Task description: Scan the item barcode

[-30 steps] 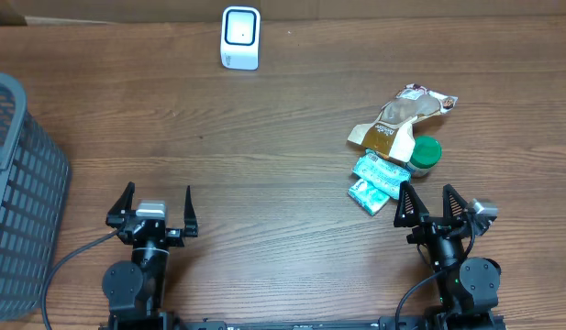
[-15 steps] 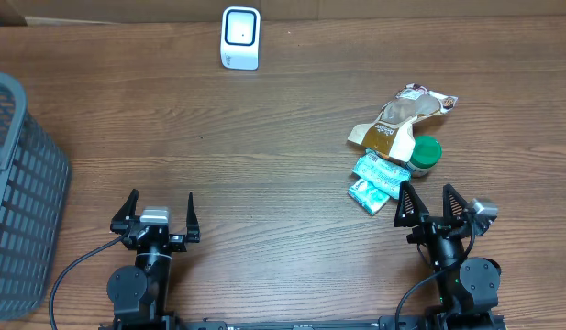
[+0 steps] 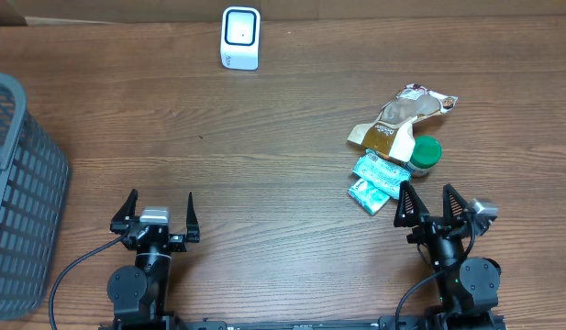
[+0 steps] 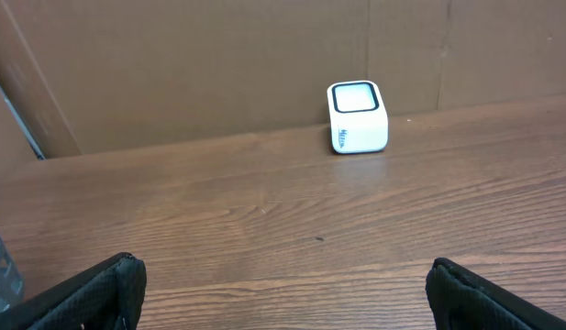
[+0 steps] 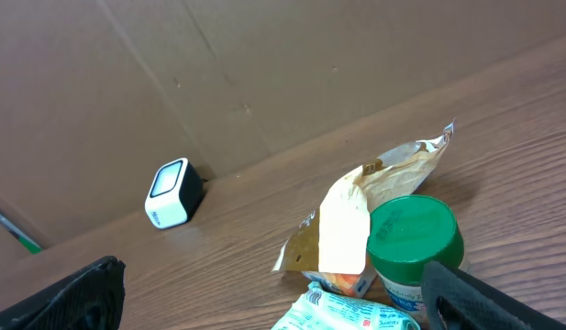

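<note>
The left pincer (image 3: 160, 206) and right pincer (image 3: 426, 197) both gaped wide, holding nothing. 2 teal packets (image 3: 374, 180) lay just ahead of the right pincer, with a green-lidded jar (image 3: 426, 153) and a brown snack bag (image 3: 397, 117) just beyond them. The white scanner (image 3: 240, 38) stood far ahead of the left pincer on the desk (image 3: 283, 137), and a grey basket (image 3: 16, 183) sat to that pincer's left.

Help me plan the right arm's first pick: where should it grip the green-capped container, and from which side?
Probably by the cap of the green-capped container, from above: it stands upright, cap topmost. The brown pouch and teal packets crowd its left, so lean in from its bare right side.
</note>
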